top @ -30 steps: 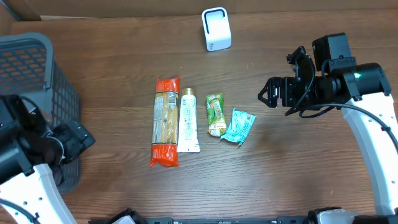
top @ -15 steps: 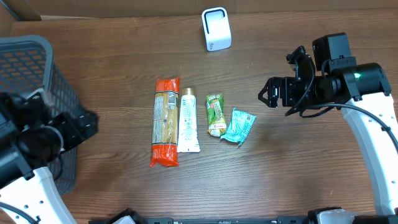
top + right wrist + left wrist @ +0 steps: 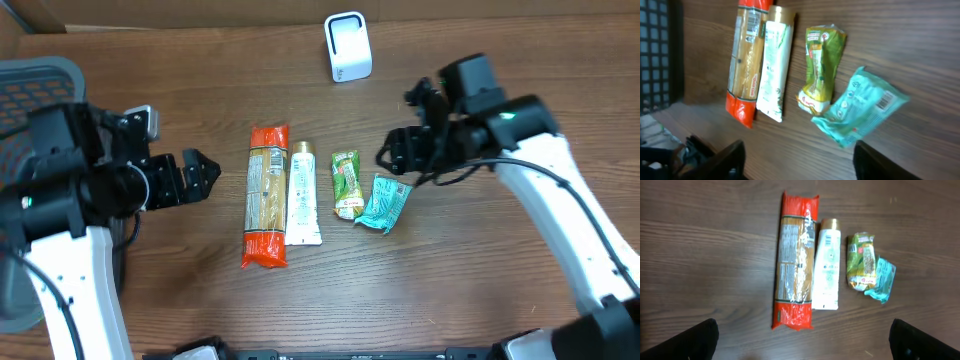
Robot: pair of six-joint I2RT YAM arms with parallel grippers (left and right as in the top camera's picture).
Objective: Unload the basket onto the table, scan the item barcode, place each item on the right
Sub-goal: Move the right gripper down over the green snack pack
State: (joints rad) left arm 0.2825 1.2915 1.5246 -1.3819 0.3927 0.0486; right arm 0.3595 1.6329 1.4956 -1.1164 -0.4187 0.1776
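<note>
Four items lie side by side mid-table: a red-orange pasta packet [image 3: 266, 195], a white tube [image 3: 302, 193], a green packet [image 3: 347, 183] and a teal packet [image 3: 385, 203] with a barcode on its end. The white scanner [image 3: 347, 46] stands at the back. My left gripper [image 3: 200, 178] hovers open left of the pasta packet [image 3: 795, 260], holding nothing. Just above the teal packet [image 3: 862, 107] and right of the green packet [image 3: 822, 67], my right gripper [image 3: 392, 152] is open and empty.
A dark mesh basket [image 3: 40, 75] stands at the far left edge, partly behind the left arm. The right arm crosses the table's right side. Bare wood lies in front of the items and between them and the scanner.
The left arm has swung from the basket rightward toward the pasta packet. The right arm has moved left from the table's right side to the teal and green packets.
</note>
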